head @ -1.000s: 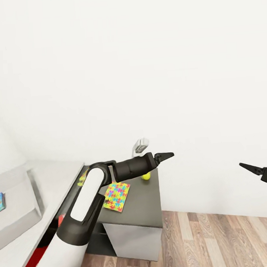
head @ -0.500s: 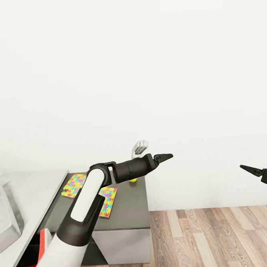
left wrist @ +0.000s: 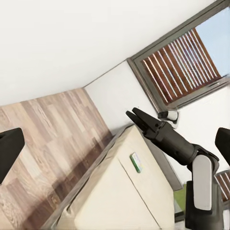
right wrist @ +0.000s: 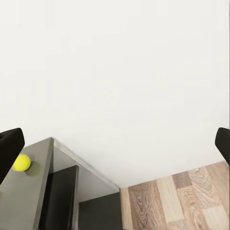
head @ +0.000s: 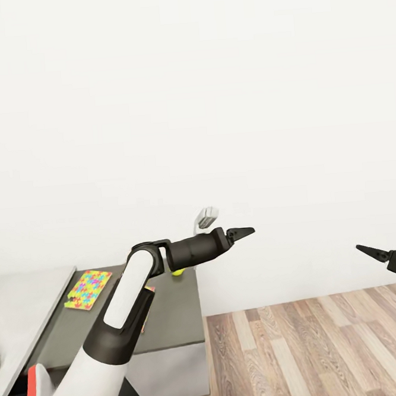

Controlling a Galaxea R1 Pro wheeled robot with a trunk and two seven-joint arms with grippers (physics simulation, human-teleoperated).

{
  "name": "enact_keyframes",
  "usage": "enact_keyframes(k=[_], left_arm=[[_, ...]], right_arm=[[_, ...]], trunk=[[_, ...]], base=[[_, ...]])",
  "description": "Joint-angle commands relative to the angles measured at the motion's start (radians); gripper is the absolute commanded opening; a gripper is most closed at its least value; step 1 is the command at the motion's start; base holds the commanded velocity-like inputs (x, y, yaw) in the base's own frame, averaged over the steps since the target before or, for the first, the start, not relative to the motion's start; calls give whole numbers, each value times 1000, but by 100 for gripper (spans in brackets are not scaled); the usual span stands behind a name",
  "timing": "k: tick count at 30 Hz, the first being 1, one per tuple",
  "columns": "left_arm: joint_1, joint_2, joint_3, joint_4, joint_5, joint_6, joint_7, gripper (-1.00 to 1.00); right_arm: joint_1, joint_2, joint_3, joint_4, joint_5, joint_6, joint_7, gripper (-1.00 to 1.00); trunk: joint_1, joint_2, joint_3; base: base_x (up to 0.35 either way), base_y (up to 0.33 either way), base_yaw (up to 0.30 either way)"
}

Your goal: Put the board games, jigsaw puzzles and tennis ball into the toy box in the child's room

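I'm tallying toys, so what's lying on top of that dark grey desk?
On the dark grey desk lie a jigsaw puzzle and a tennis ball. The left arm covers part of the top, hiding what lies there.

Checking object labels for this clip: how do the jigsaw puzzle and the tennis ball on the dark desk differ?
The jigsaw puzzle is a flat, multicoloured rectangle; the tennis ball is round, plain yellow-green and much smaller. The puzzle lies near the desk's left side, the ball near its far right corner. Both rest on the dark desk.

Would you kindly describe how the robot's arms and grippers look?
The left arm has glossy white shells, a black elbow joint and a black cylindrical wrist. Both the left gripper and the right gripper are black with tapering pointed fingers. No cables or markings visible.
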Motion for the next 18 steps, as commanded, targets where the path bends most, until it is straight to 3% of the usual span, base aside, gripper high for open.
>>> enact_keyframes(k=[1, 18], left_arm=[[-1, 0, 0, -1, 11, 2, 10, 100], [-3, 1, 4, -1, 11, 5, 11, 100]], right_arm=[[-2, 0, -1, 0, 5, 5, 7, 100], [-1, 1, 1, -1, 5, 4, 6, 100]], trunk=[[1, -2, -1], [1, -2, 15]], base=[[0, 0, -256], [0, 0, -256]])
